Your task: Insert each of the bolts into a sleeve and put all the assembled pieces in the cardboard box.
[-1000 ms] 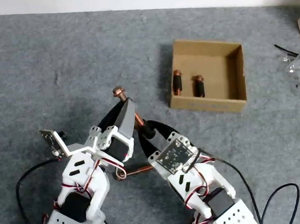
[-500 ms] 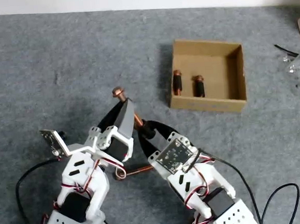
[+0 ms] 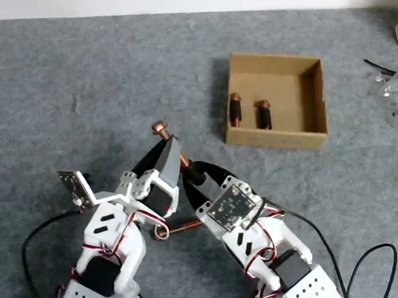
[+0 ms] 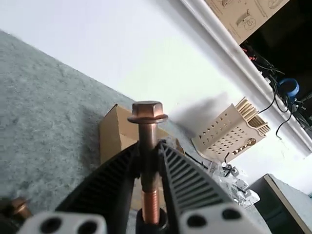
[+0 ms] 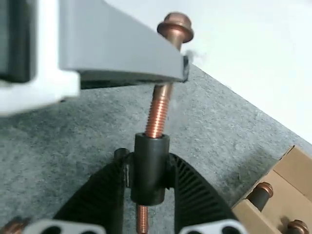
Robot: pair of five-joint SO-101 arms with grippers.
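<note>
Left gripper: fingers clenched on the shank of a copper bolt. The head stands clear above the fingertips; the threaded end points down toward the wrist. In the high view the left gripper sits just left of table centre, with the bolt head poking out past its tip.

Right gripper: fingers grasping a black sleeve around its middle, held upright. In the high view it lies just beside the left one, the two tips nearly touching.

The bolt thread meets the sleeve's top opening. How far it goes in cannot be told, since the sleeve wall hides it. The left gripper's grey body covers the upper shank in the right wrist view.

Second bolt lies on the grey carpet between the two arms, one end hidden under the right arm.

Cardboard box stands apart, to the right of the grippers. Two assembled pieces lie inside by its left wall, side by side.
</note>
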